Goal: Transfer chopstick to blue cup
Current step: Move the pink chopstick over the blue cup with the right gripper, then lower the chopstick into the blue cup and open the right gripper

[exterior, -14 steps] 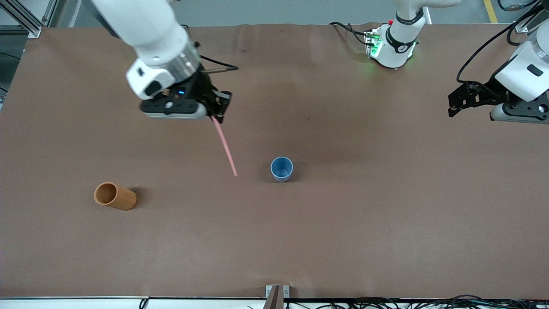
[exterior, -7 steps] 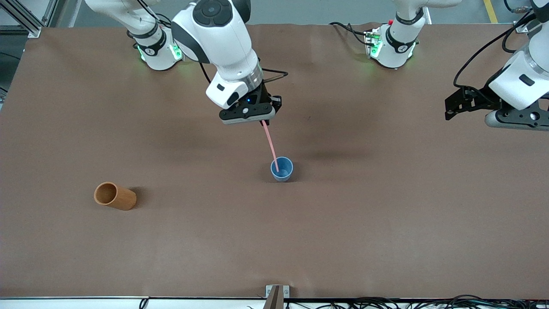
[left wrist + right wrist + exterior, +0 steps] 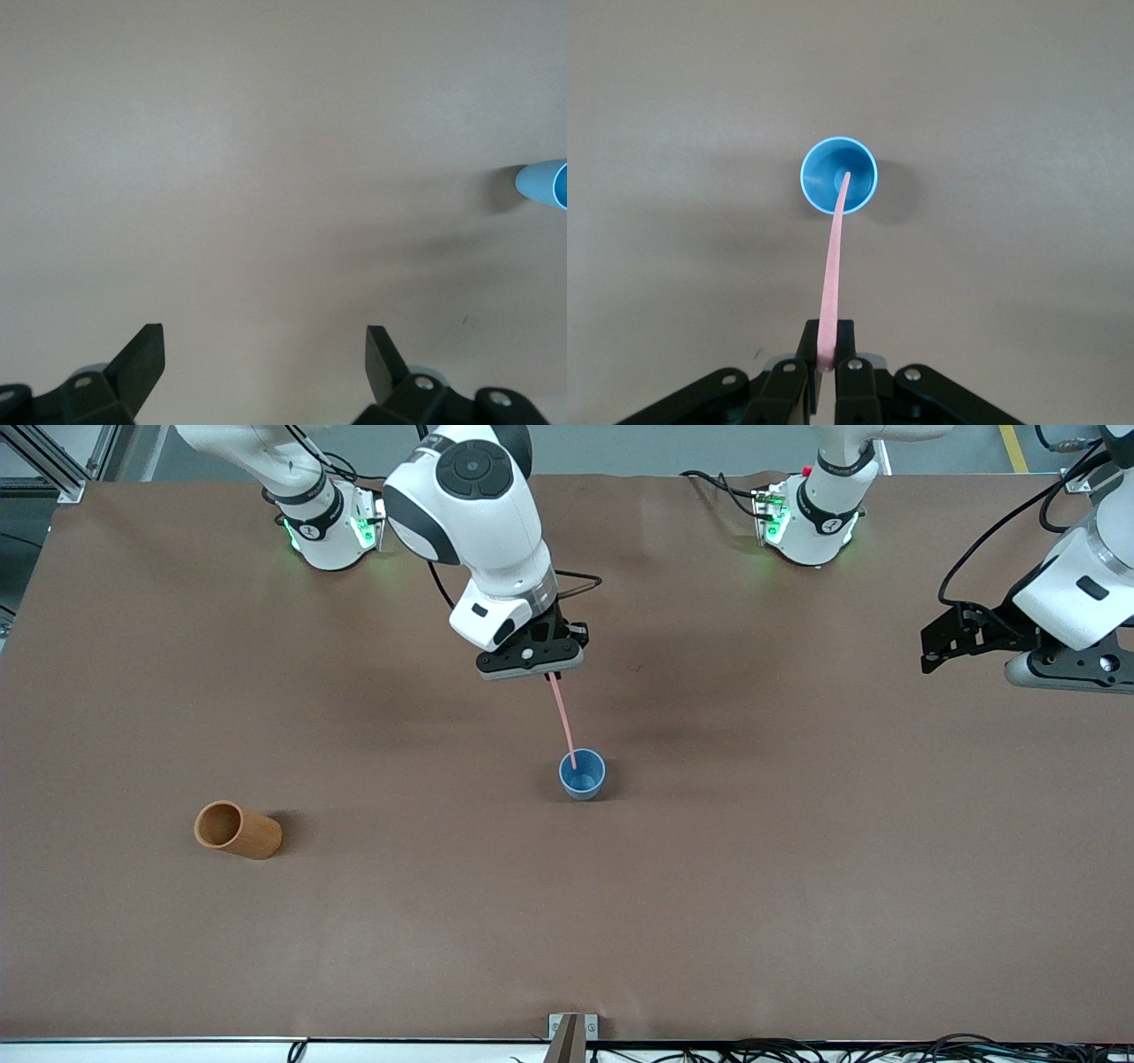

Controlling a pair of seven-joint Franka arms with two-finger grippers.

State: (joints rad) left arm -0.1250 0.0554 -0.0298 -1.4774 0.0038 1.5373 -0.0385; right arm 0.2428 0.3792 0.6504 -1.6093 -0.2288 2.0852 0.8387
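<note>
The blue cup (image 3: pixel 582 773) stands upright near the table's middle. My right gripper (image 3: pixel 551 672) is above it, shut on the top end of the pale-pink chopstick (image 3: pixel 563 720), which hangs down with its lower tip at the cup's mouth. In the right wrist view the chopstick (image 3: pixel 832 264) runs from my gripper (image 3: pixel 827 361) to the blue cup (image 3: pixel 839 175), its tip inside the rim. My left gripper (image 3: pixel 939 653) is open and empty, waiting above the table at the left arm's end. In the left wrist view the gripper (image 3: pixel 264 347) shows wide open, with the cup (image 3: pixel 544 183) at the edge.
An orange-brown cylindrical holder (image 3: pixel 237 830) stands upright toward the right arm's end of the table, nearer the front camera than the cup. The brown table (image 3: pixel 797 868) carries nothing else.
My right gripper carried the chopstick from the right arm's end toward the middle and brought its lower tip to the blue cup's mouth. The left arm barely moved.
</note>
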